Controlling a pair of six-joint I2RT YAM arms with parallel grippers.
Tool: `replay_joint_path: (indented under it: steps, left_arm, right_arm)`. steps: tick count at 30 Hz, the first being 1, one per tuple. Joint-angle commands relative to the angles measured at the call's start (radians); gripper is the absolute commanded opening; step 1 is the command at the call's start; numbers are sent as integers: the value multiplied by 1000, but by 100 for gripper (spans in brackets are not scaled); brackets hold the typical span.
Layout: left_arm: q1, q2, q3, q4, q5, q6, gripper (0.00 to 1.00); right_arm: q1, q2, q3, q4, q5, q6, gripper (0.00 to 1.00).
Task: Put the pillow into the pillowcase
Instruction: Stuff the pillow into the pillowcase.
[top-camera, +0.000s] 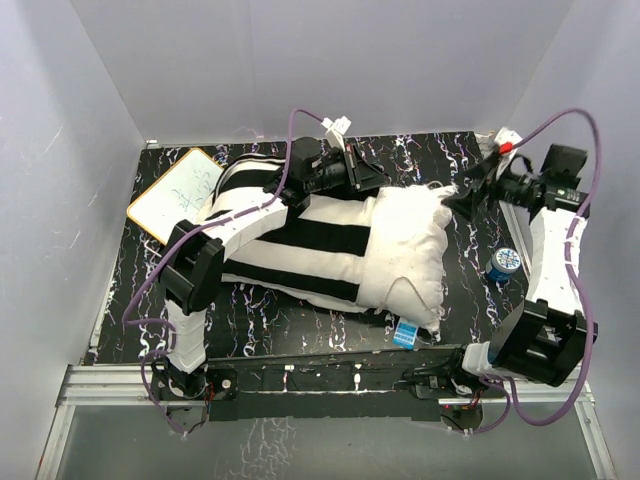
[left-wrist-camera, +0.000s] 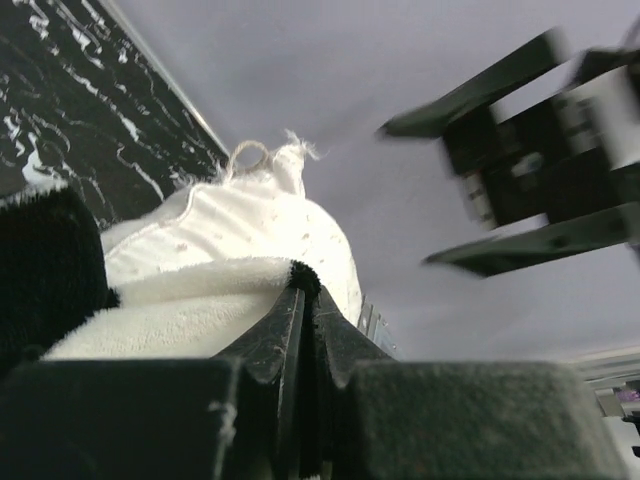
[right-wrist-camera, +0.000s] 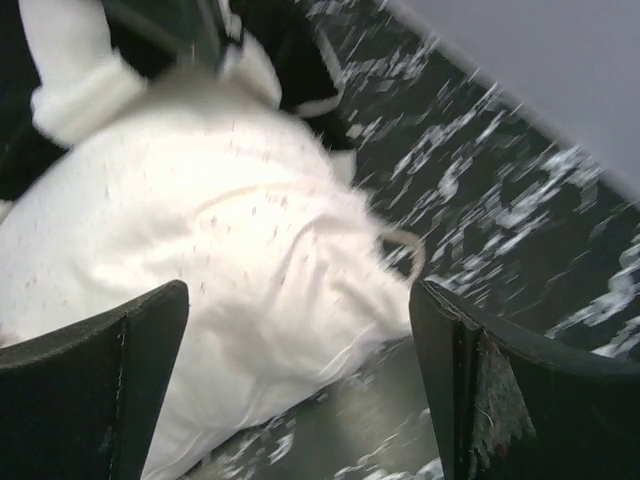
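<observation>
The plain white pillow (top-camera: 410, 240) lies across the middle of the table, its left part inside the black-and-white striped pillowcase (top-camera: 300, 240). My left gripper (top-camera: 365, 175) sits at the far edge of the pillowcase's mouth. In the left wrist view it (left-wrist-camera: 308, 295) is shut on a fold of the pillowcase (left-wrist-camera: 150, 310), with the pillow (left-wrist-camera: 250, 230) bulging beyond it. My right gripper (top-camera: 462, 195) hovers at the pillow's far right corner, open. In the right wrist view its (right-wrist-camera: 300, 350) jaws stand wide apart with nothing between them, just above the pillow (right-wrist-camera: 220, 250).
A small whiteboard (top-camera: 175, 193) lies at the back left of the black marbled table (top-camera: 470, 290). A blue can (top-camera: 504, 263) stands by the right arm. A small blue tag (top-camera: 404, 335) lies by the pillow's near corner. Grey walls enclose the table on three sides.
</observation>
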Motion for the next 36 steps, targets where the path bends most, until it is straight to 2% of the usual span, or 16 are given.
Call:
replay_joint_path:
  steps: [1, 6, 7, 9, 10, 11, 13, 14, 16, 18, 20, 23, 25, 27, 31, 36]
  left_arm:
    - [-8, -26, 106, 29, 76, 9, 0]
    - [-19, 17, 190, 49, 100, -36, 0]
    - [-30, 30, 217, 48, 101, -42, 0]
    - [-62, 68, 281, 27, 102, -42, 0]
    - [-83, 92, 318, 15, 105, -38, 0]
    - [-102, 114, 349, 6, 109, -37, 0]
    - [-135, 158, 386, 26, 111, -56, 0]
    - [-148, 174, 388, 55, 110, -78, 0]
    - [-161, 206, 380, 132, 110, -147, 0]
    - [-163, 230, 368, 197, 109, -201, 0]
    - [-163, 242, 354, 232, 102, -214, 0]
    - [-146, 252, 350, 174, 71, -169, 0]
    - [-124, 255, 357, 80, 56, -129, 3]
    - [-100, 216, 338, -86, 17, -51, 26]
    - [-70, -4, 188, -357, -177, 240, 69]
    - [-31, -390, -196, -377, -340, 399, 97]
  right_arm:
    - [12, 46, -200, -199, 90, -119, 95]
    - [181, 47, -425, 209, 117, 272, 92]
    - [225, 57, -447, 303, 97, 359, 77]
    - [288, 82, -441, 495, -10, 569, 33]
    - [313, 83, -430, 641, -39, 723, 18]
    - [330, 67, -449, 909, -63, 959, 13]
    - [351, 16, -565, 1604, 45, 1497, 8]
    - [360, 17, -598, 1820, 139, 1672, 8]
    - [378, 56, -653, 1987, 246, 1874, 8]
    - [383, 55, -733, 1860, 348, 1824, 8]
    - [378, 46, -756, 1557, 414, 1554, 8]
    - [366, 88, -778, 1342, 422, 1245, 10]
    - [327, 116, -753, 1211, 418, 1093, 23]
    - [258, 145, -666, 1061, 328, 956, 42]
    - [139, 166, -388, 493, 141, 449, 80]
    - [52, 170, -34, -249, 155, -279, 99]
